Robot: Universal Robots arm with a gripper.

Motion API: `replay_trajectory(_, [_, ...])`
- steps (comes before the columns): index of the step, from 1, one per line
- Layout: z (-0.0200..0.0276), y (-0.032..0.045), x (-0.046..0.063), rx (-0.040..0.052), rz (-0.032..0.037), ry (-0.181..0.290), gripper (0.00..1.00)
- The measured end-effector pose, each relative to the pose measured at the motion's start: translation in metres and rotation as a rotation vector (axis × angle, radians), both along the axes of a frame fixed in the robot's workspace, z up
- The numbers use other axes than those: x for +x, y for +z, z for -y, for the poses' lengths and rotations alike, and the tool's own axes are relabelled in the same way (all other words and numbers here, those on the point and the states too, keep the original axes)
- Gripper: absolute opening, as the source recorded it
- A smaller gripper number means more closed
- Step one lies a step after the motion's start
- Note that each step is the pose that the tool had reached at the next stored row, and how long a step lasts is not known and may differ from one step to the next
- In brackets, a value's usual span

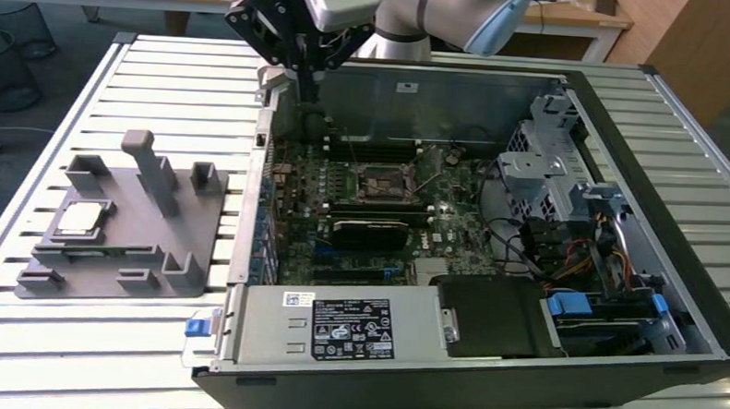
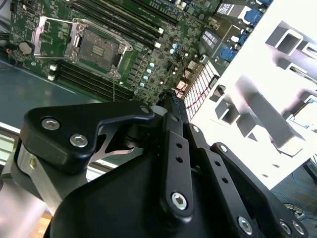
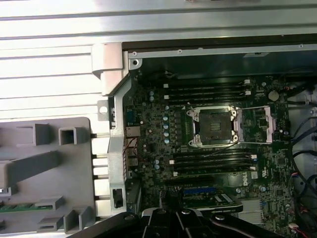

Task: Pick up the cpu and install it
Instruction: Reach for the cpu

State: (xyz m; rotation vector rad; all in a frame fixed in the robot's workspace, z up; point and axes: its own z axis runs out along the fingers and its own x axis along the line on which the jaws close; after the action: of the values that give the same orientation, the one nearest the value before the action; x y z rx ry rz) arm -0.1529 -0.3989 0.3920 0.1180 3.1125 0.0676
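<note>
Slatted metal tabletop carries the computer case, which lies with its side open. The motherboard covers the case floor. A grey tray with upright posts lies just beside the case, on the exterior view's left. The end effector hangs over the case's upper corner on that same side, fingers pressed together, holding nothing. The processor socket inside the case has its retaining frame swung open. The cpu rests in the tray, outside the case, well apart from the end effector
</note>
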Motion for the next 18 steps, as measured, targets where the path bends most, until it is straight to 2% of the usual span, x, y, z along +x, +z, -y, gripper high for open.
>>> replay_trajectory(9, [0.0, -0.0002, -0.004, 0.0001, 0.0, 0.0, 0.11])
replay_trajectory(18, [-0.0002, -0.0007, -0.012, 0.0001, 0.0, 0.0, 0.11])
